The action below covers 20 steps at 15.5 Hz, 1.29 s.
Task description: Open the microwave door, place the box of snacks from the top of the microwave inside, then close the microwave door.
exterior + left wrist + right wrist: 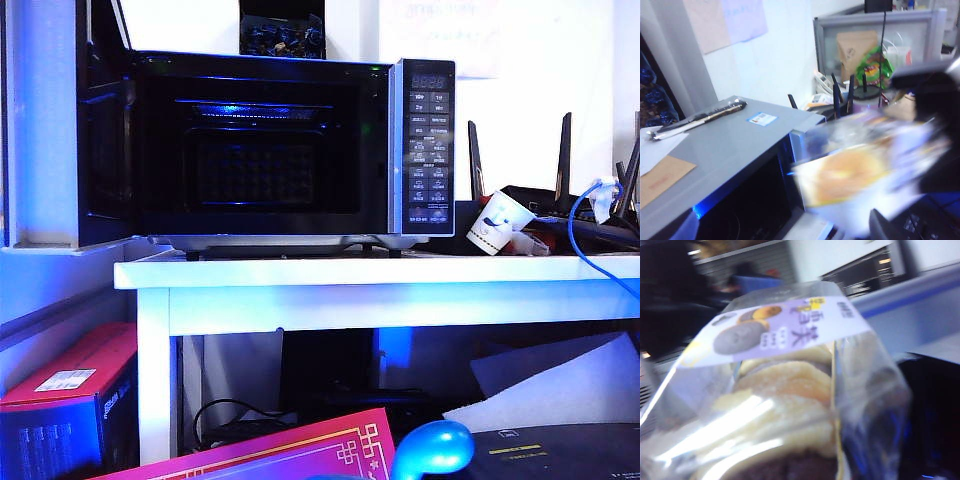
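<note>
Pressed right up against the right wrist camera, the box of snacks (785, 385) fills that view, so the right gripper's fingers are hidden and I cannot tell their grip. It shows as a blur (860, 175) just past the microwave (290, 150) top corner, near the dark right gripper, the left gripper's fingers spread wide. Microwave door (100, 140) swung open above the white worktop (400, 275).

Left hand (881, 227): jaws stood wide apart, nothing between them.
Right hand (934, 125): was blurred, clamped on the box of snacks (790, 385).
</note>
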Motion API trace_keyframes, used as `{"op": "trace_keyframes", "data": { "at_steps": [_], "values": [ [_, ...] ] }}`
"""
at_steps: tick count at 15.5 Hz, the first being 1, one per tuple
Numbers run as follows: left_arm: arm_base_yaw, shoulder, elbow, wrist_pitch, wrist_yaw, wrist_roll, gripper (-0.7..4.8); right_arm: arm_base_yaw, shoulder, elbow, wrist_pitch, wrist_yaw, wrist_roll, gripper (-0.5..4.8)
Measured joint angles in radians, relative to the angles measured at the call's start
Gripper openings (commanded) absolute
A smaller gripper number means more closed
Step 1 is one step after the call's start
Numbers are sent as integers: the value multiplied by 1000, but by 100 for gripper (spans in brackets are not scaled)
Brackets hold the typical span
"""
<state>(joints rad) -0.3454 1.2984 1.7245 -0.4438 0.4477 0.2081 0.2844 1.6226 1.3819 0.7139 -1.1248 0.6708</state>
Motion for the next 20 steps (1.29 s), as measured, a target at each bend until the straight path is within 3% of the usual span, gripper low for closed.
{"op": "trace_keyframes", "data": {
  "at_steps": [7, 10, 15, 18, 20],
  "values": [
    [0, 0, 0, 39, 0, -22, 479, 25, 153, -2, -19, 223, -134, 272],
    [0, 0, 0, 51, 0, -22, 479, 72, 202, -1, -96, 324, -256, 272],
    [0, 0, 0, 66, 0, -43, 479, 149, 281, -1, -159, 611, -484, 273],
    [0, 0, 0, 66, 0, -43, 479, 160, 387, -1, -90, 758, -517, 274],
    [0, 0, 0, 66, 0, -44, 479, 161, 434, 0, -54, 797, -516, 274]
  ]
}}
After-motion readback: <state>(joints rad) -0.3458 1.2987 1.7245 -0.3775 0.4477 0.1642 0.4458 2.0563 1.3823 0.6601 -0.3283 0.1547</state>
